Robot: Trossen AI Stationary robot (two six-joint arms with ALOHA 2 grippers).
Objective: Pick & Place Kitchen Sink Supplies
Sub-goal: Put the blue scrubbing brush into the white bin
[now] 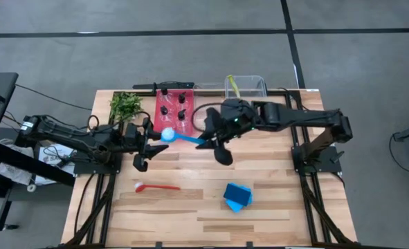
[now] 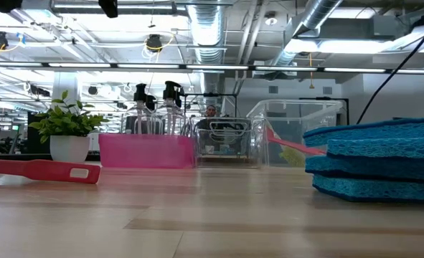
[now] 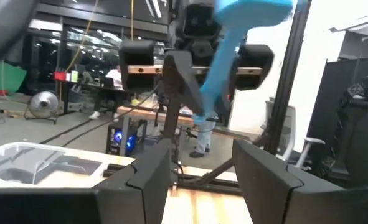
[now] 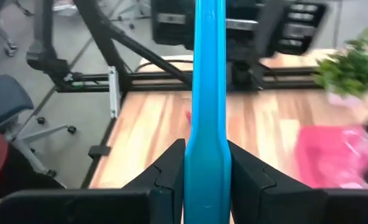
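A blue brush hangs above the table's middle, its round head pointing at the left arm. My right gripper is shut on it. My left gripper stands open just left of the head with nothing between its fingers; in the left wrist view the brush passes above them. A red brush lies flat on the table near the front. Three blue sponges are stacked to its right. Clear bottles with black caps stand in a red bin. My right gripper pinches the widened end of the blue brush's handle between its two fingers. The fingers come from the table's right side and lie along the handle. The brush is lifted clear of the table, sticking out ahead of the fingers toward the left arm.
A clear bin holding a yellow-green utensil stands at the far edge, right of the red bin. A leafy plant stands at the far left. The near half of the table holds only the red brush and the sponges.
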